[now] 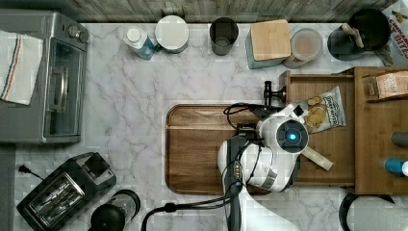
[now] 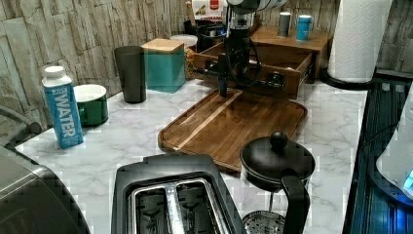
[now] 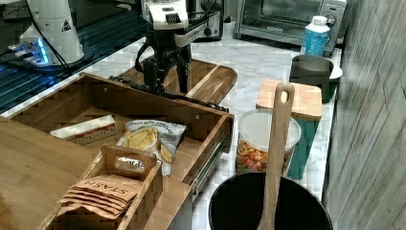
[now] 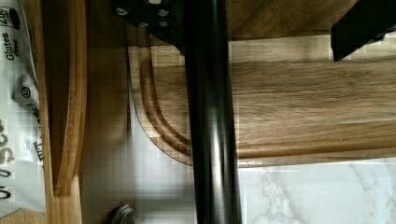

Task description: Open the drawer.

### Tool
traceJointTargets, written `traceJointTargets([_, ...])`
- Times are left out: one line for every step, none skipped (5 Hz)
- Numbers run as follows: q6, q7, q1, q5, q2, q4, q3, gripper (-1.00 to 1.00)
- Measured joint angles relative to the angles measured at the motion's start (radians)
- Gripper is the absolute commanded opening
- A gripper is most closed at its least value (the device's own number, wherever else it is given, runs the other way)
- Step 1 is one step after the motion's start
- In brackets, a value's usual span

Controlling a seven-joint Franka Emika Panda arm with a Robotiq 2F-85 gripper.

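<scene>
Starting with the drawer (image 3: 158, 108): standing pulled well out of the wooden cabinet (image 1: 375, 144), at the top view's right, front panel facing the cutting board (image 1: 202, 149). Carrying a long black bar handle (image 4: 212, 116) across that front on 2 posts. Holding inside a crinkled snack bag (image 3: 151, 141) and, close beside it, a pale flat packet (image 3: 84, 129).

Hanging just in front of the drawer's front panel, jaws pointing down, spread wide and gripping nothing. Showing 2 dark fingers (image 3: 152, 81) in the right view, tips dropping to about the height of the handle; in the wrist view, straddling the bar with a clear gap on 1 side. Touching or not: cannot tell.

Lying flat on the marble bench (image 1: 130, 96) under the handle and arm, the cutting board, its rounded corner reaching just beneath the bar. Crowding the wall behind: a teal canister (image 2: 164, 66), a dark cup (image 2: 130, 73), a water carton (image 2: 62, 107).
</scene>
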Motion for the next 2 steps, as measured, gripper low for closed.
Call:
traceJointTargets([0.001, 0.0, -0.001, 0.001, -0.001, 0.0, -0.001, 1.0])
traceJointTargets([0.001, 0.0, -0.001, 0.004, -0.005, -0.004, -0.001, 1.0])
